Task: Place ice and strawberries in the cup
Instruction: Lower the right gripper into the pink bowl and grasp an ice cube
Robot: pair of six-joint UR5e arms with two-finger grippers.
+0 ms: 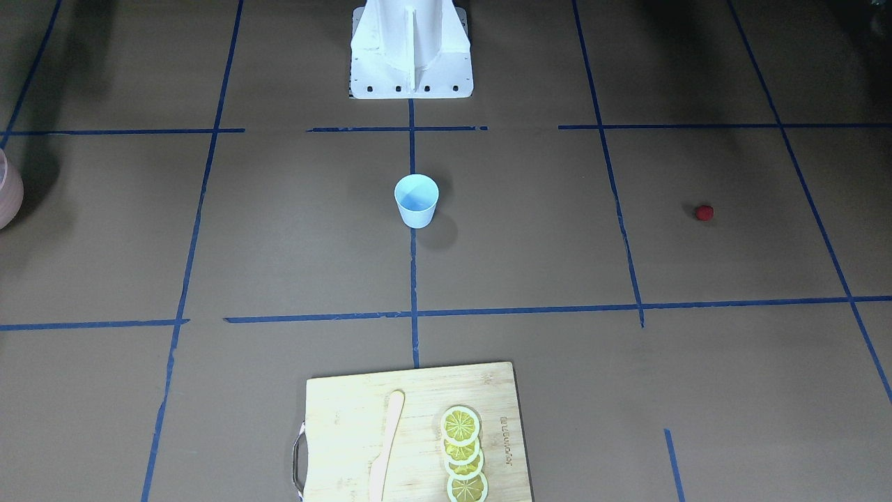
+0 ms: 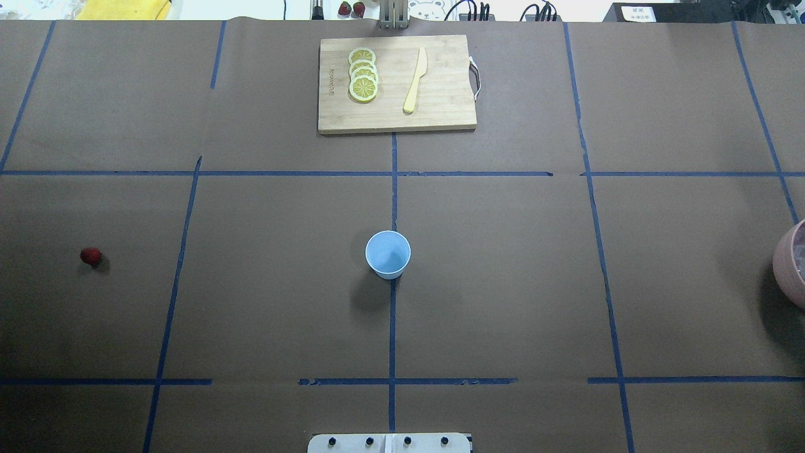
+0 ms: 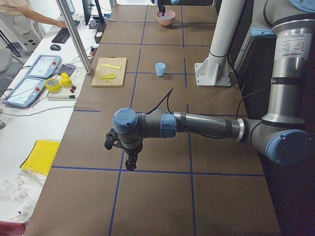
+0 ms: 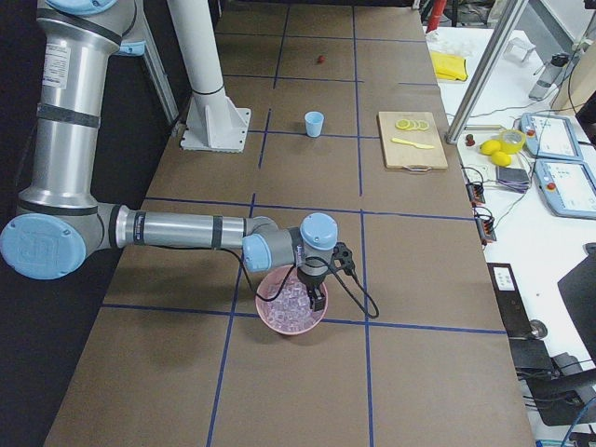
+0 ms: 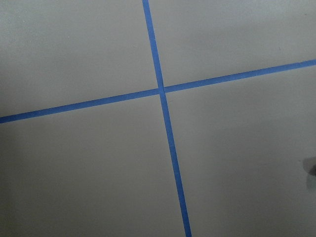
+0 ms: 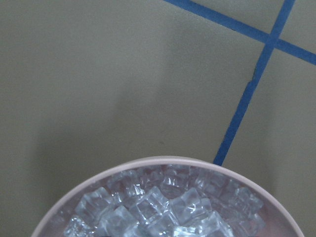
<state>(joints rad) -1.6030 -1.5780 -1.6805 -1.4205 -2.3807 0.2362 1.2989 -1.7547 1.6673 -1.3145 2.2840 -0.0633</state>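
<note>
The light blue cup stands upright at the table's middle, also in the front view. One dark red strawberry lies alone on the table's left part. The ice fills the pink bowl at the right end. My right gripper hangs just over the ice in the bowl. My left gripper hangs over bare table near the left end. Both show only in side views, so I cannot tell if they are open or shut.
A wooden cutting board with lemon slices and a pale knife lies at the far edge, beyond the cup. The robot's white base stands at the near edge. Blue tape lines cross the brown table.
</note>
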